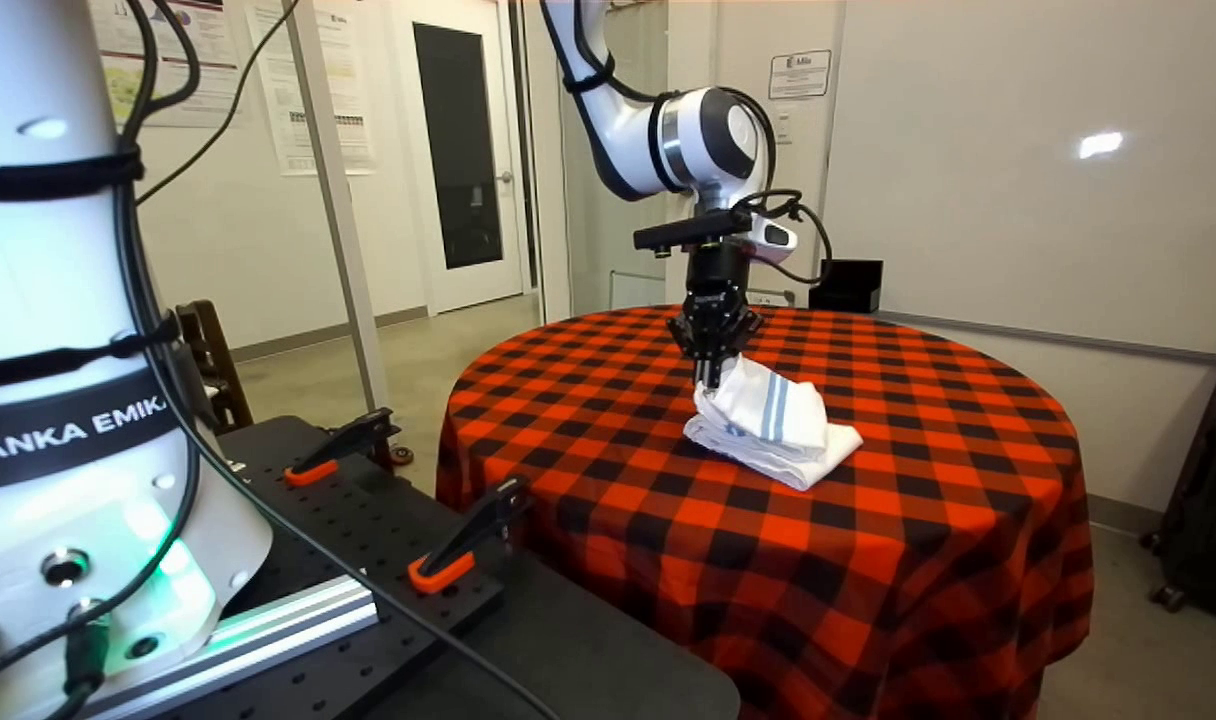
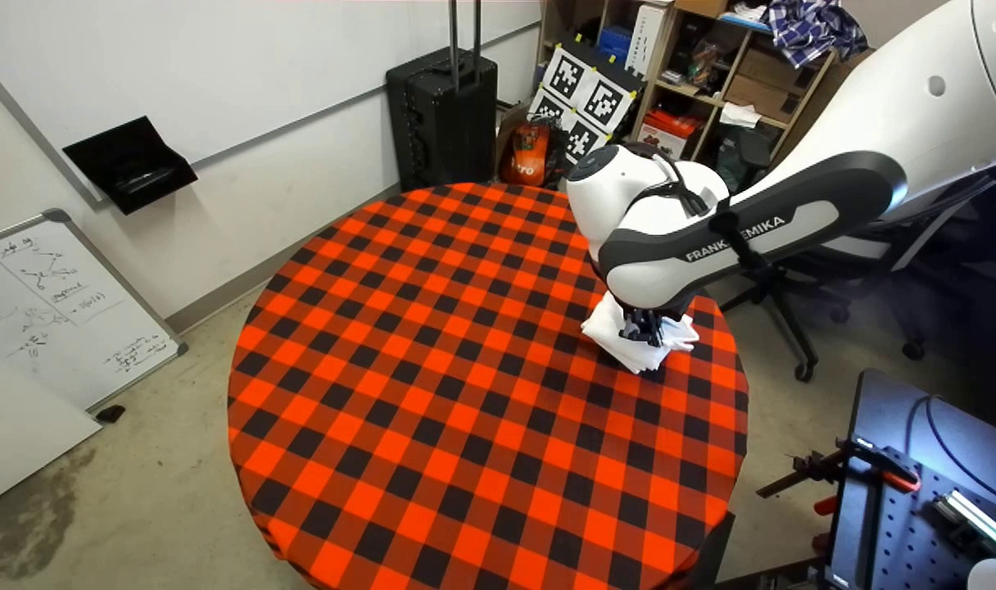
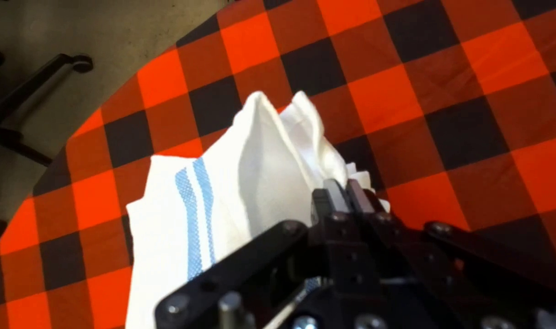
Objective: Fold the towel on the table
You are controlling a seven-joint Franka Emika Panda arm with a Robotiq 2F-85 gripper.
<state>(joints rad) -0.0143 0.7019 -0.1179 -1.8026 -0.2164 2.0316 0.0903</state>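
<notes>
— Please, can you tell me how the hand (image 3: pixel 347 189) stands?
— It points downward, and its two fingers (image 3: pixel 336 197) are almost together. They pinch the towel (image 1: pixel 798 425) at one raised fold.
— And the towel itself, where does it lie?
— On the round surface (image 2: pixel 432 385), directly below the hand. It is white, with two blue stripes (image 3: pixel 192 224), and folded in several layers. The upper part is lifted toward the fingers; the lower layers rest rather flat.
— What covers the surface?
— A red and black checked cloth (image 1: pixel 588 400), which hangs down over the rim.
— And farther away?
— The white arm (image 1: pixel 623 135) reaches over the surface. Beside it, apart, is a black plate with holes (image 1: pixel 338 510), and on this are black and orange clamps (image 1: pixel 473 530). In an exterior view I see also a whiteboard (image 1: pixel 1018 220), and in an exterior view a black suitcase (image 2: pixel 441 123).
</notes>
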